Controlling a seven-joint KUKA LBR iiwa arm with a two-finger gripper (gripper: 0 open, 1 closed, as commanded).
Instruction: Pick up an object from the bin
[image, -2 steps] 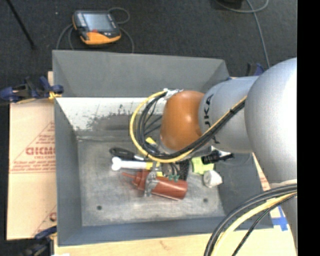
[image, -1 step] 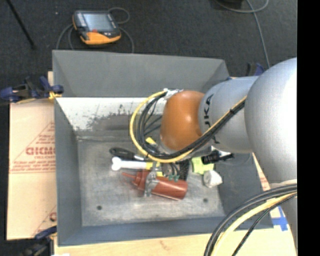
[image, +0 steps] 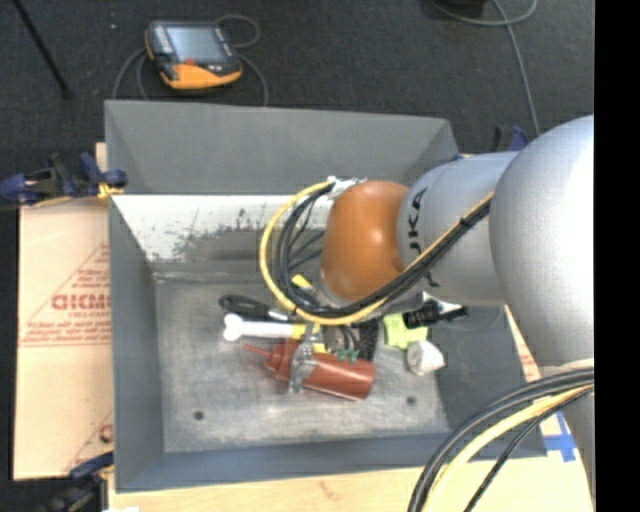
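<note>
My gripper comes down below the orange wrist cover onto the middle of the bin floor. It rests against a red squeeze bottle lying on its side with its pointed cap to the left. I see a grey metal part of the gripper across the bottle's neck; whether it clasps the bottle is hidden. A white bone-shaped toy lies just above the bottle's cap, and a black handle-like thing lies behind it.
Right of the gripper lie a yellow-green thing with a black pen-like piece and a white lump. The arm and its cables cover the bin's right half. The floor at the left and front is bare.
</note>
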